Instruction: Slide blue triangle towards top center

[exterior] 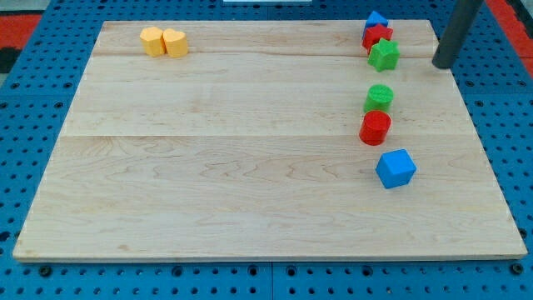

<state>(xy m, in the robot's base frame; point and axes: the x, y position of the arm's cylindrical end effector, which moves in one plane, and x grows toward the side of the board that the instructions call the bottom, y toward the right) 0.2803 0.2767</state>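
1. Blue pegboard surrounds the wooden worktop (250,167); the blue triangle (376,18) sits at its top right, touching the red block (377,37) below.
2. My tip (441,64), with no jaws to speak of, stands right of the green star (384,55).
3. Best go round to the triangle's right side, probably partly hidden, and push left.

table (250,167): pale wood, on a blue pegboard (25,92)
far left: two yellow blocks (164,42), touching
far right: red star block (376,37), green star block (384,55) touching it
right middle: green cylinder (378,97) against red cylinder (375,127)
near right: blue cube (395,168), apart
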